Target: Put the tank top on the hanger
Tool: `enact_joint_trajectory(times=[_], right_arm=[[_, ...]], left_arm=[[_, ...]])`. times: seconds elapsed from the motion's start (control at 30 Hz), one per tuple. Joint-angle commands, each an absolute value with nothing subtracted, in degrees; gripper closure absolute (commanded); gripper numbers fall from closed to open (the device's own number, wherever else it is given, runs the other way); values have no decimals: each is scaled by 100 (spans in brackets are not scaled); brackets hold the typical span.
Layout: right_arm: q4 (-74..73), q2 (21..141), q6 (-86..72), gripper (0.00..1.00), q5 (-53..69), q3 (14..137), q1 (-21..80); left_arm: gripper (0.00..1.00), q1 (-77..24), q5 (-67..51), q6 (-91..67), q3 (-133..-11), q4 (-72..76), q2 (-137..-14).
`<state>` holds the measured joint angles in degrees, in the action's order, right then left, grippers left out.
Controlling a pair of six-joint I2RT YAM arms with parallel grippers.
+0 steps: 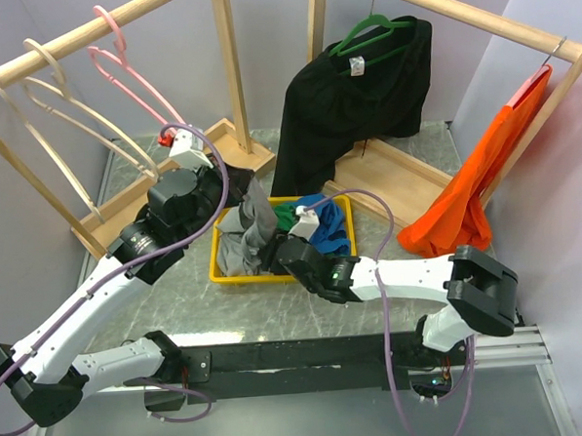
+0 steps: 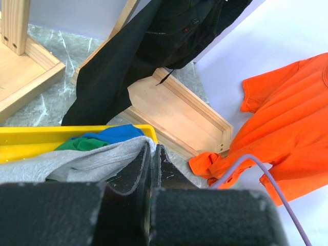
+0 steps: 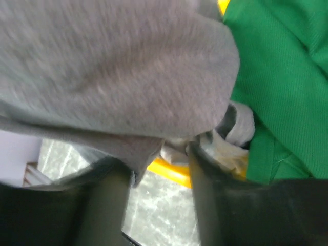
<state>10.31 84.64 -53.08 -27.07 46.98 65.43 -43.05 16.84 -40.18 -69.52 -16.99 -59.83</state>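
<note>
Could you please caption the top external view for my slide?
Left gripper pinches the grey tank top over the yellow bin; right gripper reaches for it.

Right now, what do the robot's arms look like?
The left arm and right arm are white tubes with chunky black joints. A purple cable loops along each. The left pincer and right pincer have dark fingers.

Top external: high at near edge, looks down and far across whole tabletop [image 1: 237,309]. Left wrist: raised, faces far-right over yellow bin [image 2: 31,136]. Right wrist: very close, tank top [image 3: 102,66] fills upper left. All 3 share bin.
</note>
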Motion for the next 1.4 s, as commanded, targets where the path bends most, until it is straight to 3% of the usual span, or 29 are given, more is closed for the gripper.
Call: enact_joint_trajectory(times=[0.0,0.07,0.3,0.4,0.47,0.6,0.67,0.93,1.13,1.27,1.37], right_arm=[[942,8219,-5414,81,-3479,4957,6548],[565,7990,-5292,100,-3953,5018,6539],[-2316,6857,-4150,100,-6493,6168,6522],[-2549,6637,-3194,100,-7510,6898,6460],[-1929,6522,-1620,100,-7838,7241,6416],[2458,6258,2165,100,-7656,7232,6231],[2803,6380,3010,100,-7445,7960,6188],[1496,7487,3595,100,-6856,11429,6214],[932,8156,3963,100,-6679,13120,6389],[583,7990,3711,100,-6811,12588,6548],[-356,7708,2477,100,-6610,12086,6583]], left_arm=[[99,-4315,1819,-4043,-7189,-1397,-5933],[99,-4315,1872,-3982,-7268,-1406,-5915],[99,-4315,2460,-3630,-7602,-1293,-5687],[99,-4315,2593,-3437,-7857,-985,-5616],[99,-4315,2549,-3253,-8198,-827,-5704],[99,-4315,2409,-3015,-8911,-747,-5932],[99,-4315,2321,-2892,-9314,-729,-6003],[99,-4315,1951,-2821,-10274,-1098,-6117],[99,-4315,1618,-2795,-10836,-1415,-6222],[99,-4315,1503,-2848,-11057,-1783,-6284],[99,-4315,1590,-2830,-10987,-2090,-6267]])
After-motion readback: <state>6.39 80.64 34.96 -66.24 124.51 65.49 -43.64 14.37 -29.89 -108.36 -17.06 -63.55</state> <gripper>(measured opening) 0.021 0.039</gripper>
